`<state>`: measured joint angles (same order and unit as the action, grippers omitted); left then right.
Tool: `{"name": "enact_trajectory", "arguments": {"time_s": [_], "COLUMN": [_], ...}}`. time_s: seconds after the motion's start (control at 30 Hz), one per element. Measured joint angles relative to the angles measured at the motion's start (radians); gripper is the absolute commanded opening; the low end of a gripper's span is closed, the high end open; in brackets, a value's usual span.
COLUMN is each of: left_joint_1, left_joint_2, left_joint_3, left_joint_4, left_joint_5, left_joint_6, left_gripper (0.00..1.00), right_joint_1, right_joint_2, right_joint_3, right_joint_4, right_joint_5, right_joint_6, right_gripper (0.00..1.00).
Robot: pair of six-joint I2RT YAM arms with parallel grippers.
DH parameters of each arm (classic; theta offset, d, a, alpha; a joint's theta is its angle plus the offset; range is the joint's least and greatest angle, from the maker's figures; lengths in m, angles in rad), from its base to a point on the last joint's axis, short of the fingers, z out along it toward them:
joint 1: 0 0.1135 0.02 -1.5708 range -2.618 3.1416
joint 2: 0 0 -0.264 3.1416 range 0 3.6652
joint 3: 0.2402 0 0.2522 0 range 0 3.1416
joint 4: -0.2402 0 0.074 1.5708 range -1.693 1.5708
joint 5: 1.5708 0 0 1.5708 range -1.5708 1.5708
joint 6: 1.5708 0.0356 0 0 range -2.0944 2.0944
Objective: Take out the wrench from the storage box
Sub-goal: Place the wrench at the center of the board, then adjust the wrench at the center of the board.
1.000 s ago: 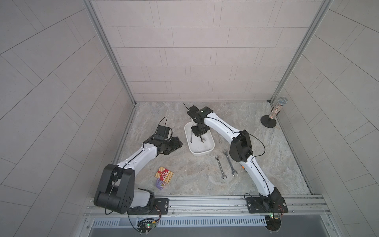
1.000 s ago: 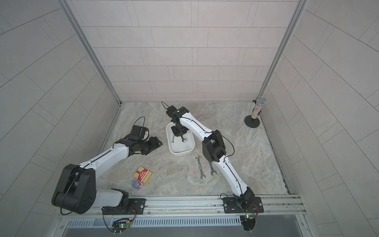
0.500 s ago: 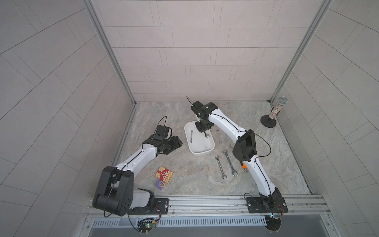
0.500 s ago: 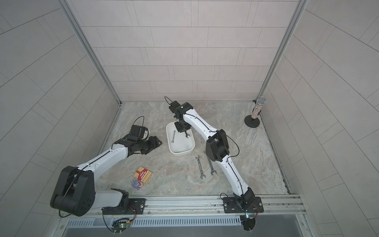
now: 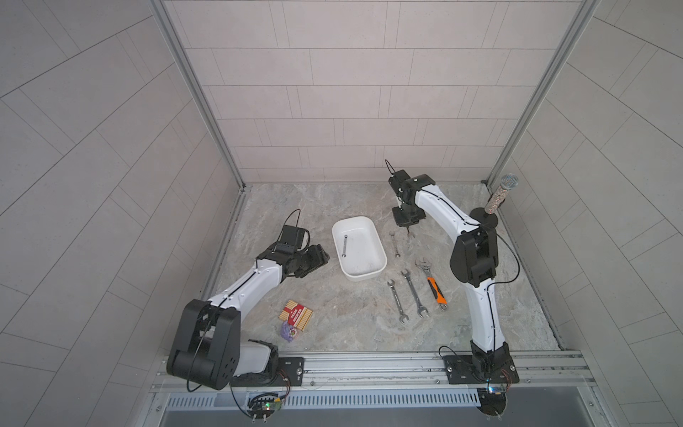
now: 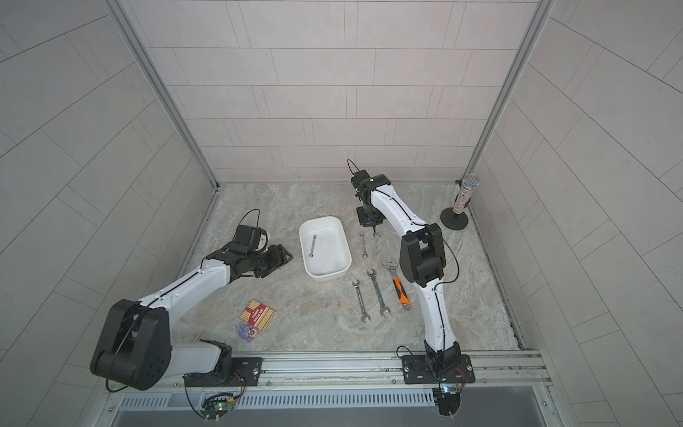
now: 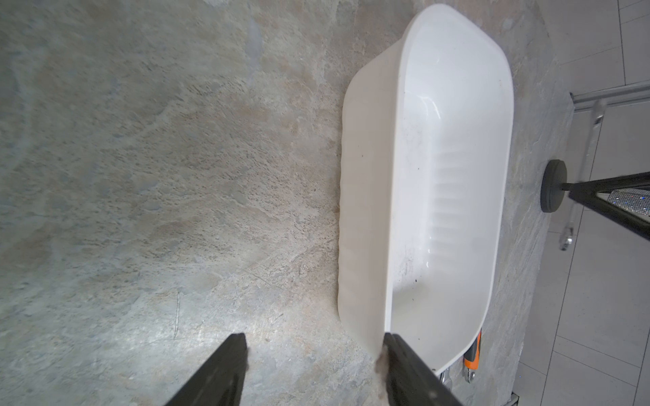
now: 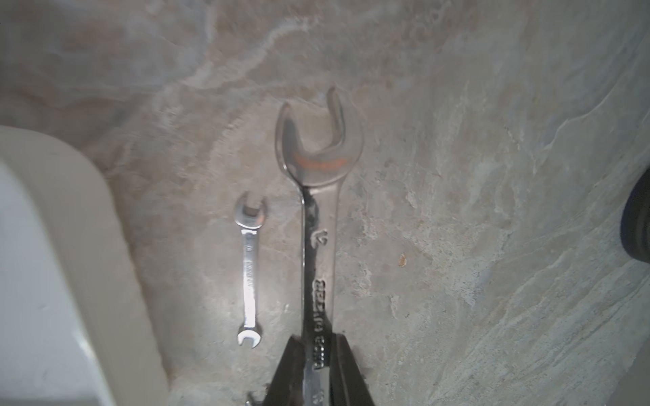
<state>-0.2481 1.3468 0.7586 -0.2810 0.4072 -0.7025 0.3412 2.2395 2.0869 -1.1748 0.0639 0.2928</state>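
1. While the right hand [image 8: 318, 340] is clamped on the shaft of a large wrench [image 8: 318, 225], the hand itself cuts off the lower end in the right wrist view.
2. In both top views only the tip of this wrench [image 5: 409, 233] shows under the hand, outside the storage box [image 5: 364, 276] and above the worktop [image 5: 332, 325]; I cannot tell if it touches.
3. One thin wrench [image 5: 344, 246] lies inside the box.
4. The left hand [image 7: 313, 337] stands open and empty beside the box, whose near wall hides part of its floor in the left wrist view.
5. A small wrench [image 8: 249, 270] lies on the worktop beside the box.
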Motion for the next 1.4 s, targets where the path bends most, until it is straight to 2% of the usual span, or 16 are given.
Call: {"name": "enact_trajectory", "arguments": {"time_s": [0.37, 0.47, 0.53, 0.6, 0.83, 0.93, 1.13, 1.4], "left_joint_1": [-0.008, -0.008, -0.008, -0.008, -0.008, -0.009, -0.008, -0.008], "left_joint_2": [0.037, 0.037, 0.037, 0.038, 0.040, 0.040, 0.040, 0.039], "left_joint_3": [0.000, 0.000, 0.000, 0.000, 0.000, 0.000, 0.000, 0.000], "left_joint_4": [0.017, 0.021, 0.022, 0.023, 0.023, 0.023, 0.023, 0.023], "left_joint_5": [0.016, 0.017, 0.018, 0.019, 0.019, 0.019, 0.020, 0.023], "left_joint_6": [-0.015, -0.015, -0.015, -0.015, -0.015, -0.016, -0.015, -0.015], "left_gripper": [0.67, 0.67, 0.67, 0.67, 0.67, 0.67, 0.67, 0.67], "right_joint_1": [-0.016, -0.014, -0.014, -0.013, -0.001, 0.005, 0.016, 0.021], "right_joint_2": [0.028, 0.028, 0.026, 0.005, -0.227, -0.267, -0.195, -0.122], "right_joint_3": [-0.176, -0.194, -0.198, -0.228, -0.540, -0.607, -0.574, -0.524], "right_joint_4": [0.124, 0.141, 0.152, 0.197, 0.451, 0.549, 0.605, 0.600], "right_joint_5": [-0.023, -0.032, -0.042, -0.052, -0.056, -0.060, -0.063, -0.063], "right_joint_6": [-0.005, -0.005, 0.005, 0.047, 0.337, 0.465, 0.616, 0.671], "right_gripper": [0.04, 0.10, 0.18, 0.29, 0.36, 0.39, 0.41, 0.42]}}
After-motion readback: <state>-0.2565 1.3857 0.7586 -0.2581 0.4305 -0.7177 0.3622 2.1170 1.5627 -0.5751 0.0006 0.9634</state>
